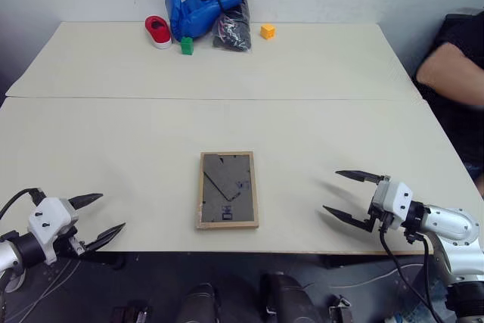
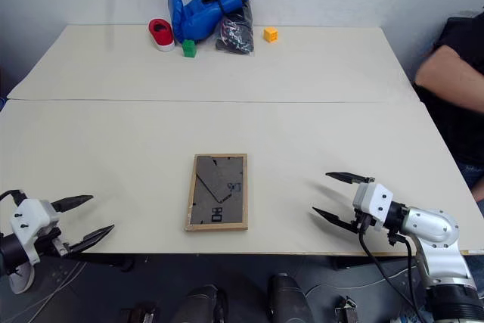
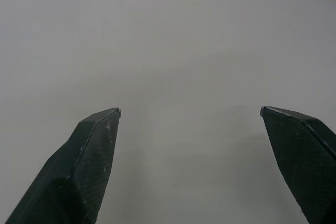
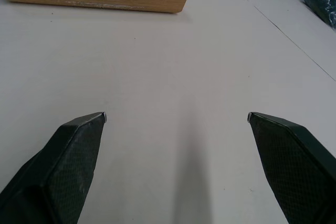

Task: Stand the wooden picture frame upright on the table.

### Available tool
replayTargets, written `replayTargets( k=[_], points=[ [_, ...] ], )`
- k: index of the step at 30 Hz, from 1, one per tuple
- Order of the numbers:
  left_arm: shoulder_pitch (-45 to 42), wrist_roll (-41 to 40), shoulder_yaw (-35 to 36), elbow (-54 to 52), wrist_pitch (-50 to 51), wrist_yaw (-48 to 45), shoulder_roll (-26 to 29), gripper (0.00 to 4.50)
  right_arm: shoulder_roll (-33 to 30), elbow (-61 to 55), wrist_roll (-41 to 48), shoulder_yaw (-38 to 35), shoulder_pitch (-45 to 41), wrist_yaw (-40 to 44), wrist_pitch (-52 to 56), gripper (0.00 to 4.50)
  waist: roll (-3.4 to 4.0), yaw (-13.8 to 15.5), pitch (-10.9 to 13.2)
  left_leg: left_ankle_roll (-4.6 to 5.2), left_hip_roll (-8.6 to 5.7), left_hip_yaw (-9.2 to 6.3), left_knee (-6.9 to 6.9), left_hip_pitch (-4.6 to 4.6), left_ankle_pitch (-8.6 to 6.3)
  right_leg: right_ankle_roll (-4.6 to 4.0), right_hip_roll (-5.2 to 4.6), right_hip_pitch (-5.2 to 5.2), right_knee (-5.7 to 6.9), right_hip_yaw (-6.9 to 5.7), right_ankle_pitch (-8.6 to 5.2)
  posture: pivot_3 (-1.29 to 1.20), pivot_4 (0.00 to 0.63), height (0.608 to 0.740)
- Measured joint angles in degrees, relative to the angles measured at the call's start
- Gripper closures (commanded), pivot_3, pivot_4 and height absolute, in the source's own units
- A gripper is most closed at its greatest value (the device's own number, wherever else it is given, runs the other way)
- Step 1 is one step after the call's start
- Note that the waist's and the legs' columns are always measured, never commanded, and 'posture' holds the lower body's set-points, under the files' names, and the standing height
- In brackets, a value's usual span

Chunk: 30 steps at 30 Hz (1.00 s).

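Lying face down near the front edge of the large pale cream bench, the small light-wood picture frame shows its dark grey backing board upward — nothing is lifted yet, so I judge this the approach step. The left tool and right tool hover apart on either side, both released with fingers spread wide and empty. Next comes reaching in, raising one edge and swinging out the stand. Its picture side is hidden, and the stand's hinge is hard to make out.
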Motion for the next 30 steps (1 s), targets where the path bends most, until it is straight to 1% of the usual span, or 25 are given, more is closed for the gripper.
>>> replayTargets(
  k=[4, 9, 10, 12, 14, 16, 17, 18, 20, 22, 23, 24, 25, 27, 30],
  points=[
    [-0.11, -0.34, 0.01, -0.08, 0.05, -0.06, 0.0, 0.0, 0.0, 0.0, 0.0, 0.02, 0.01, 0.42, -0.09, 0.05, 0.0, 0.0, 0.0, 0.0, 0.0, 0.0, 0.0, 0.0, 0.0, 0.0, 0.0, 0.0, 0.01, 0.0, 0.0, 0.0, 0.15, 0.74],
    [0.15, -2.11, 0.03, -1.13, 4.26, -1.03, 0.47, 0.0, 0.0, -0.3, 0.24, 0.06, 0.41, 1.31, -0.05, 0.05, 0.0, 0.0, 0.0, 0.0, 0.01, 0.0, 0.0, 0.0, 0.0, 0.0, 0.0, 0.0, 0.02, 0.0, 0.0, 0.0, 0.15, 0.74],
    [0.53, -2.74, 0.02, -2.21, 6.01, -1.52, 0.98, 0.19, 0.01, -0.91, 0.58, 0.23, 0.53, 1.37, 0.7, 0.44, 0.0, 0.0, 0.0, 0.0, 0.0, 0.0, 0.01, 0.0, 0.0, 0.0, 0.0, 0.0, 0.03, 0.0, 0.0, 0.0, 0.15, 0.74],
    [1.87, -3.41, -0.32, -5.62, 9.76, -2.49, 2.65, 0.6, -0.01, -5.78, 1.75, 1.94, 0.42, 1.32, 5.2, 0.96, 0.01, -0.14, -0.01, 0.0, 0.02, -0.01, 0.01, 0.01, 0.0, 0.0, 0.0, 0.0, 0.05, 0.01, 0.0, 0.0, 0.15, 0.74],
    [0.13, -3.31, -2.58, -9.89, 12.39, -0.76, 2.22, 1.24, 0.17, -10.87, 1.54, 5.14, -0.66, 0.74, 9.74, 1.69, 0.04, -0.05, -0.02, -0.01, 0.01, -0.03, 0.01, 0.02, 0.0, 0.0, -0.01, 0.0, 0.06, 0.01, 0.0, 0.0, 0.15, 0.74],
    [-3.79, -2.5, -6.29, -13.41, 15.25, 3.29, -0.12, 1.89, 0.81, -13.87, -0.22, 8.29, -2.09, -0.49, 12.12, 2.4, 0.04, 0.16, -0.04, -0.01, -0.02, -0.04, 0.04, 0.02, 0.01, 0.0, -0.01, 0.02, 0.08, 0.01, 0.0, 0.0, 0.15, 0.74],
    [-4.86, -2.15, -7.91, -14.21, 16.64, 4.92, -0.75, 1.98, 1.15, -14.39, -1.14, 9.17, -2.35, -1.26, 12.6, 2.56, 0.0, 0.26, -0.07, -0.01, -0.02, -0.07, 0.05, 0.0, 0.0, 0.0, 0.0, 0.02, 0.08, 0.0, 0.0, 0.0, 0.15, 0.74],
    [-6.6, -0.72, -10.21, -14.7, 18.66, 7.35, -1.76, 2.33, 1.89, -14.59, -3.08, 9.97, -2.56, -2.62, 12.67, 2.93, -0.02, 0.31, -0.08, -0.01, -0.04, -0.07, 0.04, -0.01, 0.0, 0.01, -0.01, 0.02, 0.07, -0.01, 0.0, 0.0, 0.15, 0.74],
    [-9.82, 2.15, -14.77, -15.36, 21.88, 11.32, -3.74, 2.87, 3.65, -14.36, -6.66, 12.39, -3.6, -5.17, 13.37, 3.51, -0.04, 0.21, -0.09, 0.0, -0.08, -0.03, 0.08, -0.03, 0.0, 0.03, -0.01, 0.0, 0.1, 0.0, 0.01, 0.0, 0.15, 0.74],
    [-12.51, 4.33, -18.87, -15.49, 23.86, 13.98, -5.92, 3.51, 5.89, -13.61, -9.62, 14.75, -5.08, -7.39, 13.8, 4.19, -0.05, 0.16, -0.09, -0.01, -0.08, 0.01, 0.12, -0.04, 0.0, 0.03, -0.01, -0.01, 0.12, 0.01, 0.02, 0.0, 0.15, 0.74],
    [-13.69, 5.04, -20.4, -15.48, 24.79, 15.15, -6.89, 3.76, 6.83, -13.36, -10.94, 15.84, -5.7, -8.57, 14.14, 4.49, -0.05, 0.12, -0.09, -0.02, -0.06, 0.01, 0.12, -0.03, 0.01, 0.03, 0.0, -0.02, 0.15, 0.01, 0.02, 0.0, 0.15, 0.74],
    [-15.62, 6.0, -22.07, -15.48, 25.79, 16.25, -7.66, 4.16, 8.12, -12.64, -12.45, 16.73, -6.66, -10.02, 15.01, 4.5, -0.05, 0.12, -0.1, -0.05, -0.06, 0.01, 0.12, -0.01, 0.03, 0.03, 0.0, -0.02, 0.16, 0.01, 0.02, 0.0, 0.15, 0.74],
    [-16.49, 6.42, -22.85, -15.49, 26.18, 16.67, -8.05, 4.4, 8.73, -12.28, -12.95, 17.19, -7.16, -10.6, 15.44, 4.5, -0.05, 0.12, -0.1, -0.06, -0.06, 0.01, 0.12, -0.01, 0.03, 0.03, 0.01, -0.03, 0.17, 0.01, 0.02, 0.0, 0.15, 0.74],
    [-19.71, 7.63, -26.13, -15.49, 28.0, 18.22, -9.92, 4.4, 10.4, -11.86, -14.72, 19.24, -8.49, -11.97, 17.3, 4.5, -0.03, 0.19, -0.11, -0.06, -0.07, 0.02, 0.13, 0.0, 0.04, 0.03, 0.0, -0.02, 0.19, 0.02, 0.02, 0.0, 0.15, 0.74],
    [-22.6, 9.0, -29.16, -15.59, 29.75, 19.78, -11.76, 4.4, 12.04, -12.06, -15.31, 20.75, -9.36, -12.88, 18.56, 4.5, -0.02, 0.57, -0.12, -0.04, -0.13, 0.0, 0.15, -0.01, 0.03, 0.03, -0.04, -0.01, 0.2, 0.01, 0.02, 0.0, 0.15, 0.74]
  ],
)
